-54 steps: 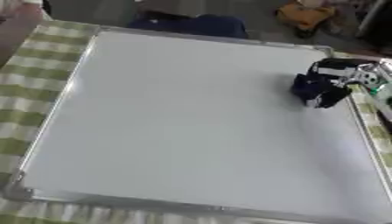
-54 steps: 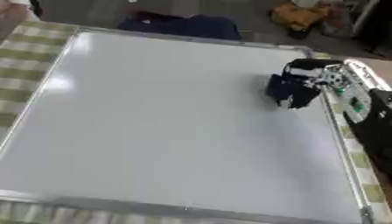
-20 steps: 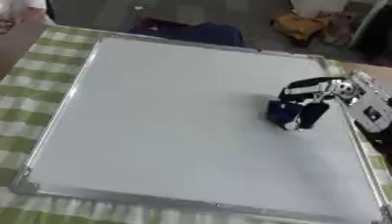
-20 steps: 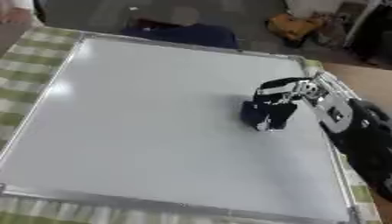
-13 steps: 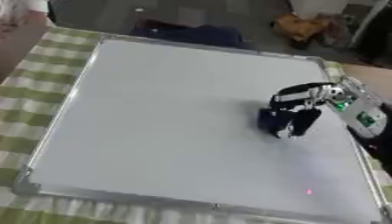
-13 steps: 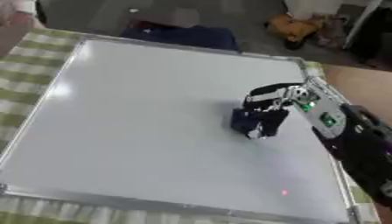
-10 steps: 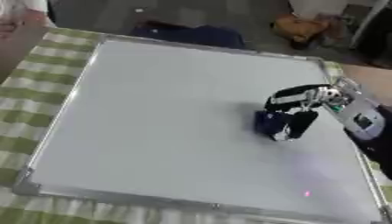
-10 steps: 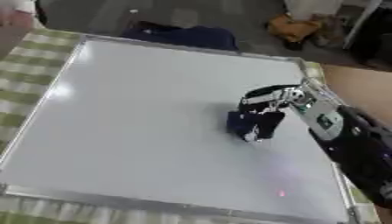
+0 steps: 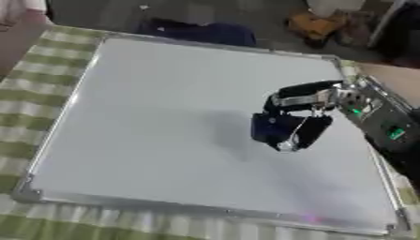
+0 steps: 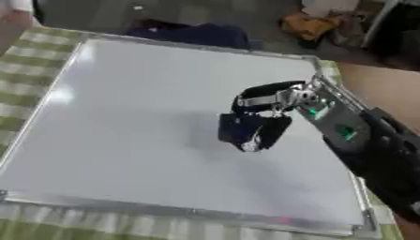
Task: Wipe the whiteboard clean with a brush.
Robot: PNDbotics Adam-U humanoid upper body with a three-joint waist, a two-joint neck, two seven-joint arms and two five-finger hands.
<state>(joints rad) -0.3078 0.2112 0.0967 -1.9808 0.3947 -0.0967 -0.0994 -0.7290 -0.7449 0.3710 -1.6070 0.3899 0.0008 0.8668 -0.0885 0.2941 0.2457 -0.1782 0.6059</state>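
Observation:
A large whiteboard [image 9: 147,108] with a silver frame lies flat on the table and fills most of both views. Its surface looks blank apart from a faint grey shadow beside the hand. My right hand [image 9: 305,105] comes in from the right, its fingers curled round a dark blue brush [image 9: 271,129]. The brush hovers above the board just right of its middle. The left hand shows in no view.
A green and white checked cloth [image 9: 33,79] covers the table around the board. Beyond the far edge lie a dark blue bundle [image 9: 197,32] and an orange-brown object [image 9: 316,23] on the floor. A small pink light spot [image 9: 310,218] sits near the board's front edge.
My right hand has moved the brush from the board's right edge leftward and toward the front, nearer the middle. The camera has also shifted a little.

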